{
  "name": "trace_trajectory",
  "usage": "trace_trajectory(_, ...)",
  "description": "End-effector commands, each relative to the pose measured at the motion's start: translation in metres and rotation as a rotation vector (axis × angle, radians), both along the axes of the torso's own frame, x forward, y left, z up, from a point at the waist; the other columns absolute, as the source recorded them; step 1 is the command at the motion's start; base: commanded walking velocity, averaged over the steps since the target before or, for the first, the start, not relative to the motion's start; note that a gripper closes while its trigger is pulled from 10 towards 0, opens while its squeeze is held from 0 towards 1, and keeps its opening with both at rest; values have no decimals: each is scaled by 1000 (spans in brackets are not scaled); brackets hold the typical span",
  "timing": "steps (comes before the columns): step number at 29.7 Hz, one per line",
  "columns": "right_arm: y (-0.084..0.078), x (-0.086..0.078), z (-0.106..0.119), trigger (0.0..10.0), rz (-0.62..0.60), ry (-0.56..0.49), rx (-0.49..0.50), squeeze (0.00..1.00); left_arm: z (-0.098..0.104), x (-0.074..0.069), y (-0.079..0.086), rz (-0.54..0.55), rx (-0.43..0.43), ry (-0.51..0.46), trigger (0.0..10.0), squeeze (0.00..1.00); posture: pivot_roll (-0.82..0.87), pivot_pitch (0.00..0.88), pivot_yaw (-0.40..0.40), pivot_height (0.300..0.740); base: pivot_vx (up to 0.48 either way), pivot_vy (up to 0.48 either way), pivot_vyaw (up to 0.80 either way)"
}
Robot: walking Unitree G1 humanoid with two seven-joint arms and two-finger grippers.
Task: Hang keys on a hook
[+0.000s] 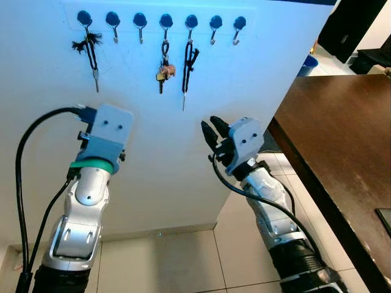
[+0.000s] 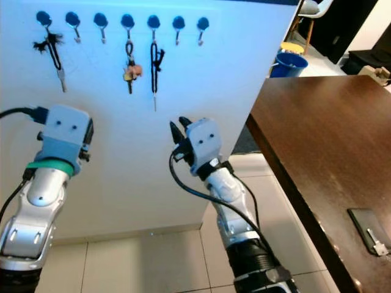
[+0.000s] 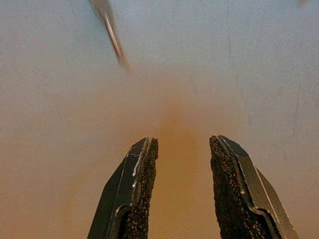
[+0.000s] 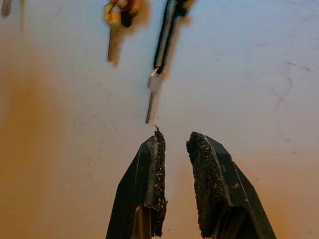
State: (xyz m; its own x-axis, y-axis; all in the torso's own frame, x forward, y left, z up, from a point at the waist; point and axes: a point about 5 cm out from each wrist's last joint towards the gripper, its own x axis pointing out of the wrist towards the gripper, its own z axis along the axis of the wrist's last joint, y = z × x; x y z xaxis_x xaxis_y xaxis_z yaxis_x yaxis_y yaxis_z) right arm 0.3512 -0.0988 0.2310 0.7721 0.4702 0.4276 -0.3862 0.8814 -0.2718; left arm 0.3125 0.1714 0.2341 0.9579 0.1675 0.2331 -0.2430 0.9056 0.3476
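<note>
Below the row of hooks (image 1: pixel 165 22), where three keys (image 1: pixel 185 93) hang, we hold the left gripper (image 3: pixel 183 191) and right gripper (image 4: pixel 175 186), both parted and empty.

The wall (image 1: pixel 183 183) looks matt and smooth; the keys (image 4: pixel 152 94) shiny metal; the bench (image 2: pixel 317 122) dark glossy wood; the right gripper (image 4: pixel 174 144) pads rough, perhaps rubber.

A row of 7 hooks (image 1: pixel 165 23) runs along the white wall. 3 carry keys: a black-corded key (image 1: pixel 93 58), a yellow-headed bunch (image 1: pixel 164 68) and another black-corded key (image 1: pixel 188 68), all hanging straight down.
</note>
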Motion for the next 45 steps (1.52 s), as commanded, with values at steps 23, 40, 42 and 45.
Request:
trace_trajectory(23, -19, -9, -63, 10000, -25, 294, -70, 0, -21, -22, 4, -10, 62, -50, 10000, 0, 99, 71, -7, 740, 0, 0, 0)
trace_trajectory(40, -5, -14, -28, 10000, -43, 32, 19, 0, -19, 3, -3, -127, 325, 6, 10000, 0, 128, 66, 52, 740, 0, 0, 0)
trace_trajectory(42, -3, -13, -27, 10000, -45, 33, 23, 0, -20, 8, -8, -221, 357, 29, 10000, 0, 117, 67, 53, 740, 0, 0, 0)
trace_trajectory(45, -4, -14, -27, 10000, -46, 29, 27, 0, -20, 7, -9, -239, 336, 28, 10000, 0, 107, 73, 57, 740, 0, 0, 0)
